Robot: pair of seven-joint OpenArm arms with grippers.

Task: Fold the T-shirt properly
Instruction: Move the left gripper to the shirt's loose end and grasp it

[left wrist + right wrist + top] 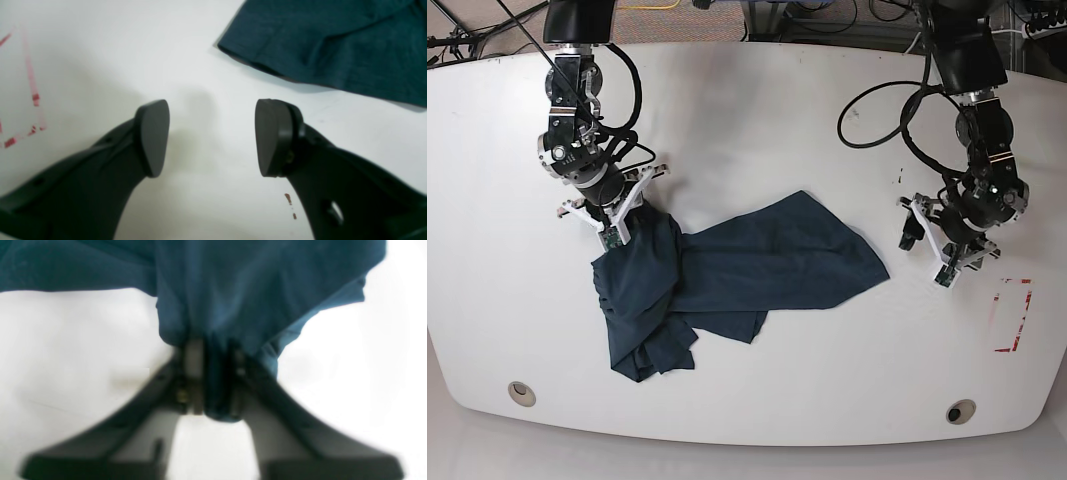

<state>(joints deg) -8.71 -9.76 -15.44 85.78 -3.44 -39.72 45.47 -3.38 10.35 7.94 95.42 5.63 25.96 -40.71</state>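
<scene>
The dark navy-teal T-shirt (757, 265) lies crumpled across the middle of the white table (757, 120), bunched into a heap at its left end. My right gripper (613, 235) stands at that heap's upper corner. In the right wrist view this gripper (210, 373) is shut on a pinched fold of the T-shirt (253, 290), which hangs from the jaws. My left gripper (927, 250) hovers over bare table just right of the shirt. Its wrist view shows it (211, 133) open and holding nothing, with a hemmed edge of the T-shirt (333, 43) lying beyond the fingertips.
Red tape marks (1012, 315) sit near the table's right edge, also seen as red tape marks (33, 100) in the left wrist view. Two round holes (522, 393) (960, 411) lie near the front edge. Black cables (877, 110) loop behind the left arm.
</scene>
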